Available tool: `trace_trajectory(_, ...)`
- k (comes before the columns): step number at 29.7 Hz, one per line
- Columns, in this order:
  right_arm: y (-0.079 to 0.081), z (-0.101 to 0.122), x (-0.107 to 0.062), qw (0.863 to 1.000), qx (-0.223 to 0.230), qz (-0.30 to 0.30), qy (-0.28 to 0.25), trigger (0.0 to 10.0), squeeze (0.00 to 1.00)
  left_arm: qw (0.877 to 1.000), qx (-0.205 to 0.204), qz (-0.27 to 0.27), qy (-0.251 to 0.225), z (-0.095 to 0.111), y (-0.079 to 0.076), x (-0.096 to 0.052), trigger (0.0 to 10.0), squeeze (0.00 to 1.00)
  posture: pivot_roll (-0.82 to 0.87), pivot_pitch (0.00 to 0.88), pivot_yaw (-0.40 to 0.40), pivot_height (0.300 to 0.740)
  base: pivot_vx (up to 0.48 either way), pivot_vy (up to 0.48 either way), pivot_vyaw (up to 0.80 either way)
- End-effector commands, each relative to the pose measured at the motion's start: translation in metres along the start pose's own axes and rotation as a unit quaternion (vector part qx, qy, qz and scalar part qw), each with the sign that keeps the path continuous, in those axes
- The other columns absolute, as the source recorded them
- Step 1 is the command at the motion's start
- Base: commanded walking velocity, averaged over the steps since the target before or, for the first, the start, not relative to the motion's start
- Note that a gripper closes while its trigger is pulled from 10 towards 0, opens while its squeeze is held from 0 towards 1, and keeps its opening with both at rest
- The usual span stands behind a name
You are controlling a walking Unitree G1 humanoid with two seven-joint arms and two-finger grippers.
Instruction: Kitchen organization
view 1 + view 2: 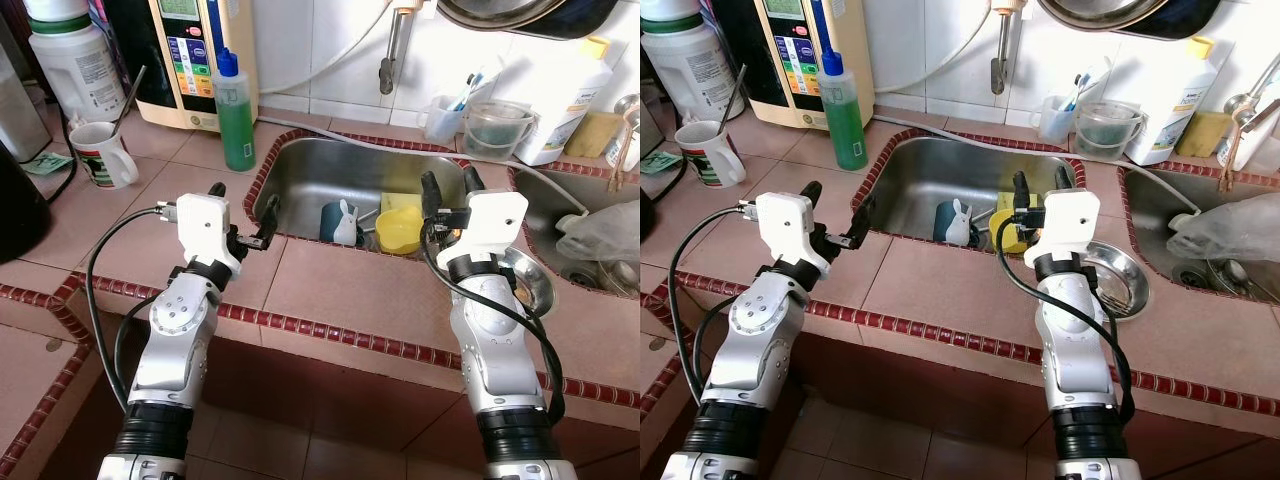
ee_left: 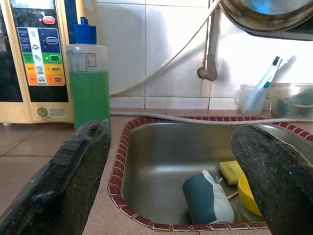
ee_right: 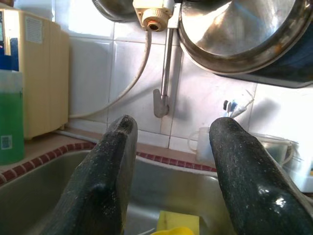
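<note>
Starting at the far left, a white mug (image 1: 103, 153) with a spoon handle standing in it sits on the pink tiled counter (image 1: 330, 285), and beside it a beige water purifier (image 1: 190, 60) stands against the wall, out of the working area. Just right of that, a bottle of green dish soap (image 1: 236, 112) stands upright at the corner of the steel sink (image 1: 300, 185), likely kept there for washing up. The left gripper (image 1: 243, 213) hovers over the counter at the sink's near left edge, fingers spread apart and holding nothing, pointing level toward the back wall. Inside the sink, a teal cup (image 1: 333, 221) lies tipped on its side next to a small white rabbit figure (image 1: 346, 224), with a yellow bowl (image 1: 399, 230) and a yellow sponge (image 1: 400, 201) just beyond; these look like the items waiting to be tidied. The right gripper (image 1: 449, 192) hangs above the sink's right side, close to the yellow bowl, fingers parted and empty. Further right, a shallow steel dish (image 1: 532, 280) rests on the counter behind the right arm, and clear cups (image 1: 495, 128) line the back wall
</note>
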State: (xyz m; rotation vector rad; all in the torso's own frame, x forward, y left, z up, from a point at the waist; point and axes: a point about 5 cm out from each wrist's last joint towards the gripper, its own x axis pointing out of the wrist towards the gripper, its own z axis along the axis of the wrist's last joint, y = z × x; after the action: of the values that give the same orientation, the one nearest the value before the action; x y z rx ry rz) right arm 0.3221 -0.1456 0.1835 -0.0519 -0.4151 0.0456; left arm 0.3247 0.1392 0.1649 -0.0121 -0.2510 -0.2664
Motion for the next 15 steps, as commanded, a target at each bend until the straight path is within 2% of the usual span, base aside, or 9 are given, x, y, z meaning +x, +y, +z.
trace_trajectory(1, -0.0030, -0.0005, 0.0001, 1.000, 0.001, -0.007, 0.003, 10.0, 0.00, 1.000, 0.005, -0.005, 0.002, -0.0004, -0.0029, 0.0015, 10.0, 0.00, -0.07, 0.000, 0.015, 0.740, 0.000, 0.000, 0.00)
trace_trajectory(15, -0.0061, 0.0012, 0.0019, 1.000, -0.030, 0.002, 0.003, 10.0, 0.00, 1.000, -0.007, -0.008, 0.004, -0.0034, -0.0079, 0.0069, 10.0, 0.00, -0.13, 0.000, 0.016, 0.740, 0.000, 0.000, 0.00)
